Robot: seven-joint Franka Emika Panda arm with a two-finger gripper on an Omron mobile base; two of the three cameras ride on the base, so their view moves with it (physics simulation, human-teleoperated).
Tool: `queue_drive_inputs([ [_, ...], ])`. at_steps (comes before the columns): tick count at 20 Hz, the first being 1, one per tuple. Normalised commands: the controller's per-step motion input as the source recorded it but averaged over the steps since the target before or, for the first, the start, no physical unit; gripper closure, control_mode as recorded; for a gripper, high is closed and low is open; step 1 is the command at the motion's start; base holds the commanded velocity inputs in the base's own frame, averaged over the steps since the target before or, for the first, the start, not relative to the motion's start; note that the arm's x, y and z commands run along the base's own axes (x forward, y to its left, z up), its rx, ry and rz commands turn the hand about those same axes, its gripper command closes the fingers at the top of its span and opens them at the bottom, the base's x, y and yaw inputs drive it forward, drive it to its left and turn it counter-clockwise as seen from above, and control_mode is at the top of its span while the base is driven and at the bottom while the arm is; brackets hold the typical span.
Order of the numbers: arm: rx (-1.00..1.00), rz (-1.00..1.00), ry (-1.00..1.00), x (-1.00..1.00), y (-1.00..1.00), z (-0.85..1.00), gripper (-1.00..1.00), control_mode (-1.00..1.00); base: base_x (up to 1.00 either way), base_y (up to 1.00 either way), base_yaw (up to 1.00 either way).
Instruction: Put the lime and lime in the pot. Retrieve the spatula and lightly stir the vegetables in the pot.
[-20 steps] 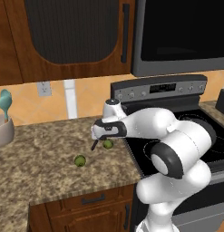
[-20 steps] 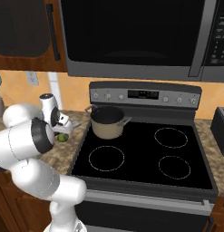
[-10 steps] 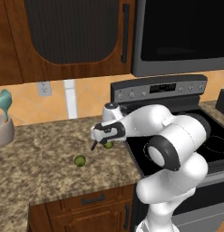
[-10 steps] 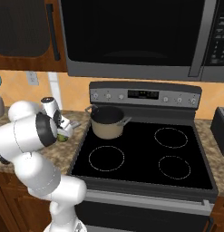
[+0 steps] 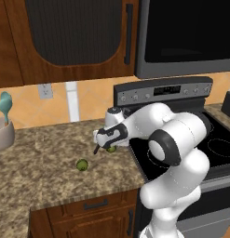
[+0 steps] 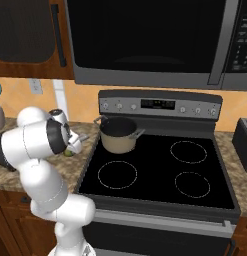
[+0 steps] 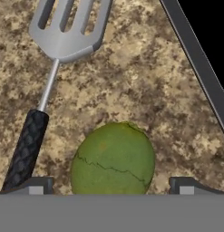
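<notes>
You have the stove (image 6: 160, 170) filling the right side of the scene, its black cooktop meeting the right edge of the speckled granite worktop (image 5: 37, 172); the pot (image 6: 118, 134) sits on the stove's back left burner, beige-sided, dark inside, and nothing shows in it from the right base view; your arm reaches down to the worktop close to its right edge, beside the stove, and the gripper (image 5: 105, 145) hangs low over one lime (image 7: 113, 161) with its fingers spread wide, one tip (image 7: 37, 185) on either side of the fruit and neither visibly pressing it; whether the tips touch the worktop you cannot tell; the spatula (image 7: 53, 68) lies flat on the worktop just beyond that lime in the hand view, slotted silver head away from the gripper, black handle running back past the fruit on one side, close to it but apart; the second lime (image 5: 82, 164) rests nearer the worktop's front edge, to the left of the gripper and apart from it.
</notes>
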Motion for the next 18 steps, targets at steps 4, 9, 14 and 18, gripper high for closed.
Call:
queue_drive_inputs([
  [4,0.0,-0.06,0.0,0.07,0.0,-0.14,-1.0,-1.0,0.0,0.0,0.0],
  [9,0.0,-0.02,0.0,0.02,0.0,0.0,1.0,-1.0,0.0,0.0,0.0],
  [14,0.0,0.0,0.0,0.0,0.0,0.0,1.0,-1.0,0.0,0.0,0.0],
  [18,0.0,0.0,0.0,0.0,0.0,0.0,1.0,-1.0,0.0,0.0,0.0],
])
